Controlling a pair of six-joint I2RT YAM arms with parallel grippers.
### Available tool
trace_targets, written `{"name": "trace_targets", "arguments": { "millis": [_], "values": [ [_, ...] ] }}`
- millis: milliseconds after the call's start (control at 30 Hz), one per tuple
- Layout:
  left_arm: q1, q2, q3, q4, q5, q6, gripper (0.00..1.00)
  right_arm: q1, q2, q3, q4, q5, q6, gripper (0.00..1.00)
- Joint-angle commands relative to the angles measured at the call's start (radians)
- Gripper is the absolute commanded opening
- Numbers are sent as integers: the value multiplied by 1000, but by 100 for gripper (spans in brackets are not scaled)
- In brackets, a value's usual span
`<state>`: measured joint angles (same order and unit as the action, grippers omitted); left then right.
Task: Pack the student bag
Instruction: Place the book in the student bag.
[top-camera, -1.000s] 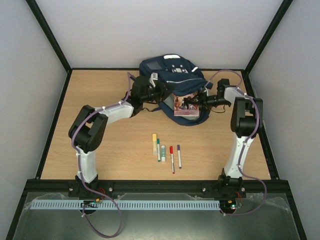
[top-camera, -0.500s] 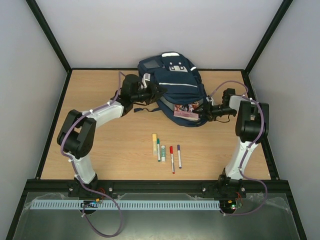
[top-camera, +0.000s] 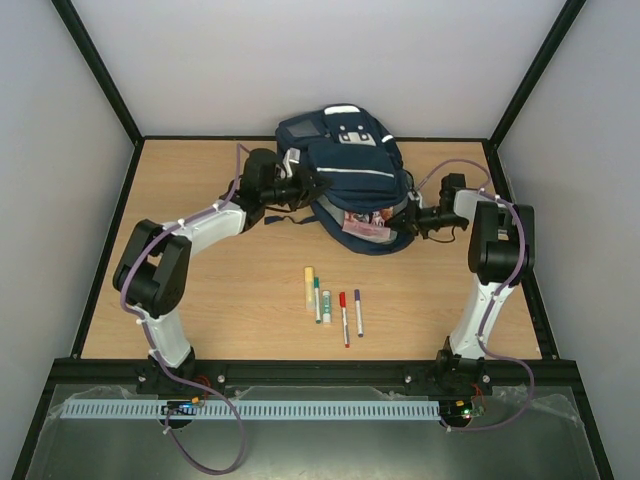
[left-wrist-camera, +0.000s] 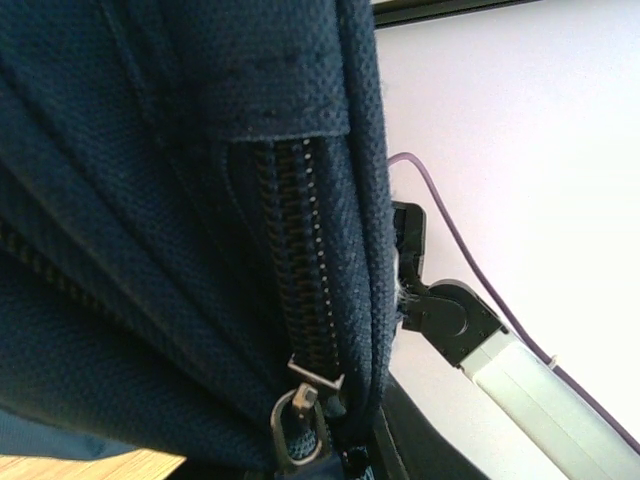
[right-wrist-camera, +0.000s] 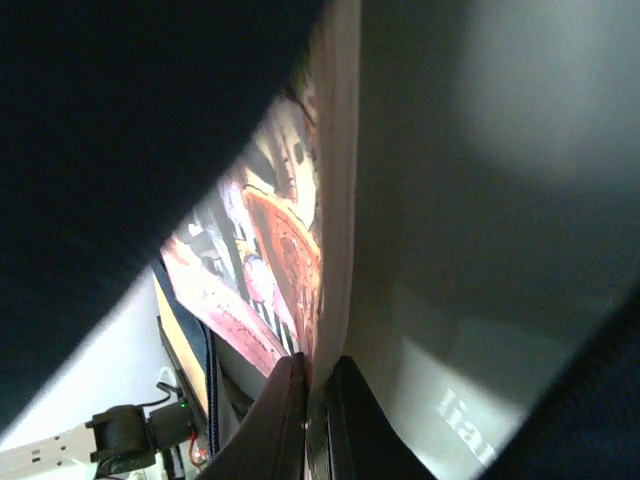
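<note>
The student bag (top-camera: 345, 165), navy with white stripes, lies at the back middle of the table. My left gripper (top-camera: 310, 186) is at its left edge, shut on the fabric beside the zip; in the left wrist view the bag (left-wrist-camera: 150, 200) and a zip pull (left-wrist-camera: 297, 425) fill the left part of the frame and the fingers are hidden. A book with a red picture cover (top-camera: 366, 227) sticks out of the bag's front opening. My right gripper (top-camera: 402, 218) is shut on that book's edge (right-wrist-camera: 285, 240), its fingers (right-wrist-camera: 285, 410) pinching the pages.
On the wood in front of the bag lie a yellow highlighter (top-camera: 309, 286), a green marker (top-camera: 317, 299), a small white and green stick (top-camera: 326, 304), a red pen (top-camera: 343, 318) and a dark blue pen (top-camera: 358, 311). Black frame rails border the table.
The right gripper has closed on the book, which sits slightly deeper in the bag. The left arm swung left and back with the bag's edge a second ago, then stayed still.
</note>
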<state>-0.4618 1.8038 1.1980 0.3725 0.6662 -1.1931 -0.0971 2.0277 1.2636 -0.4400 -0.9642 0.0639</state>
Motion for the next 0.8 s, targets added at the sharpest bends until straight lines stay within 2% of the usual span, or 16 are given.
{"name": "trace_targets", "arguments": {
  "millis": [0,200,400,500,633,767],
  "values": [
    [-20,11,116,45,37,14,3,16,-9,77,62,-16,67,1],
    [-29,39,187,20,32,18,3,35,-20,136,165,-20,170,1],
    [-31,53,206,13,34,14,3,58,36,159,285,66,267,5],
    [-31,44,198,6,33,20,3,57,42,202,188,96,157,13],
    [-29,39,195,-20,34,40,3,39,-31,208,8,161,-32,36],
    [-26,41,196,-20,45,42,3,18,-152,144,-84,320,-187,43]
  ]
}}
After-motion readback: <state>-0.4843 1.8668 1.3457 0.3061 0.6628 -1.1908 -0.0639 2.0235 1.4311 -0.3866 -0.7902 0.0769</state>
